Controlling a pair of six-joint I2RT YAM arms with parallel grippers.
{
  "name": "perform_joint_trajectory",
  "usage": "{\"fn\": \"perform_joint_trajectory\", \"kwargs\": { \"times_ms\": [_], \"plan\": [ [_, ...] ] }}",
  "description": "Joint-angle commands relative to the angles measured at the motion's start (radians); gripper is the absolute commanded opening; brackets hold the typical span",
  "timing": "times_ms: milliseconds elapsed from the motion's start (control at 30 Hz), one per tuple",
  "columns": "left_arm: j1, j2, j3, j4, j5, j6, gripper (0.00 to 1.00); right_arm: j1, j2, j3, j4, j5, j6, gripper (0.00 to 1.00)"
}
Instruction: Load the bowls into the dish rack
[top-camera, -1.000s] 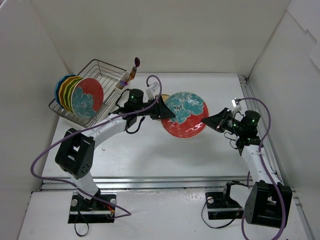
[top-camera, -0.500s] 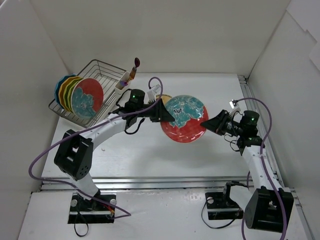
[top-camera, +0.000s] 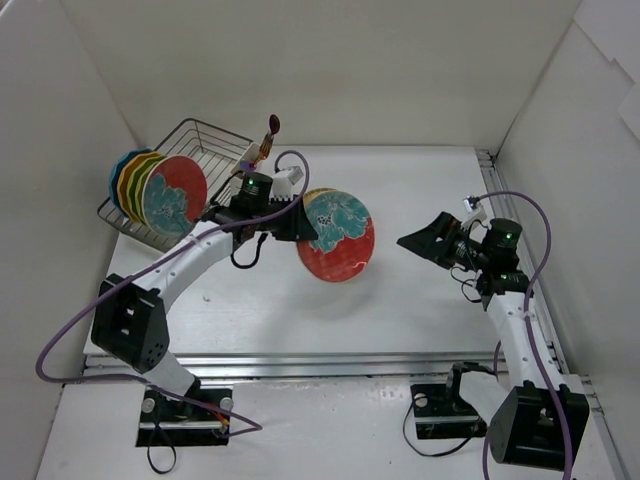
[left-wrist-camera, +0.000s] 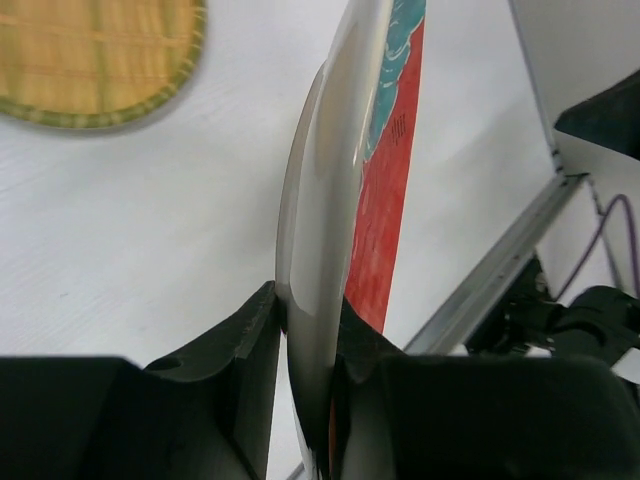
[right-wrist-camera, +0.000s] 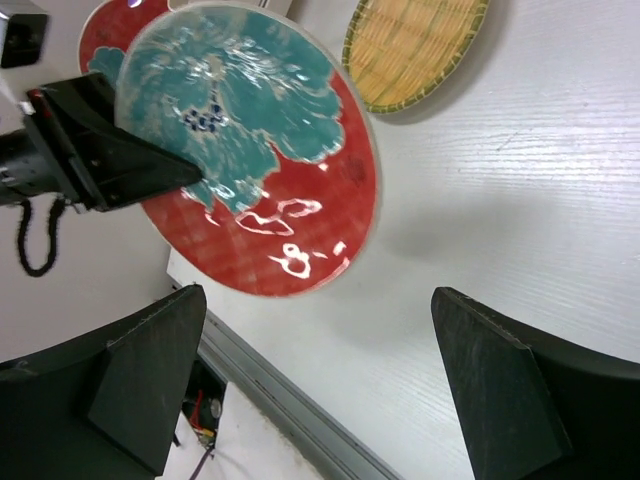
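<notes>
A red-and-teal patterned bowl (top-camera: 338, 240) hangs on edge above the middle of the table, and my left gripper (top-camera: 298, 222) is shut on its left rim. In the left wrist view the bowl (left-wrist-camera: 392, 150) stands pinched between the two jaws of that gripper (left-wrist-camera: 305, 312). My right gripper (top-camera: 413, 243) is open to the bowl's right, apart from it. The right wrist view faces the bowl (right-wrist-camera: 250, 150) beyond the open right gripper (right-wrist-camera: 318, 300). A tan woven bowl (right-wrist-camera: 415, 45) lies flat on the table behind. The dish rack (top-camera: 215, 127) at the back left holds another red-and-teal bowl (top-camera: 172, 193) and several coloured bowls (top-camera: 128, 180) upright.
A white utensil cup (top-camera: 246, 160) with a brush (top-camera: 272, 128) sits on the rack's right corner. White walls close in the table on the left, back and right. A metal rail (top-camera: 300, 365) runs along the near edge.
The right gripper has let go of the red-and-teal bowl and opened wide. The left arm has carried the bowl leftward toward the rack.
</notes>
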Motion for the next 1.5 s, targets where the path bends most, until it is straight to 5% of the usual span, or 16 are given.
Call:
{"fn": "perform_joint_trajectory", "kwargs": {
  "times_ms": [0, 267, 600, 1467],
  "plan": [
    [0.043, -0.172, 0.182, 0.033, -0.038, 0.135, 0.0, 0.001, -0.017, 0.049, 0.007, 0.032, -0.03, 0.93],
    [0.197, -0.333, 0.328, -0.185, -0.322, 0.478, 0.0, 0.002, 0.012, 0.047, 0.0, 0.037, -0.033, 0.94],
    [0.401, -0.476, 0.265, -0.023, -0.488, 0.891, 0.0, 0.004, 0.026, 0.044, 0.002, 0.026, -0.027, 0.94],
    [0.623, -0.178, 0.184, 0.123, -0.348, 0.953, 0.0, 0.002, 0.1, 0.044, 0.0, 0.026, -0.029, 0.94]
  ]
}}
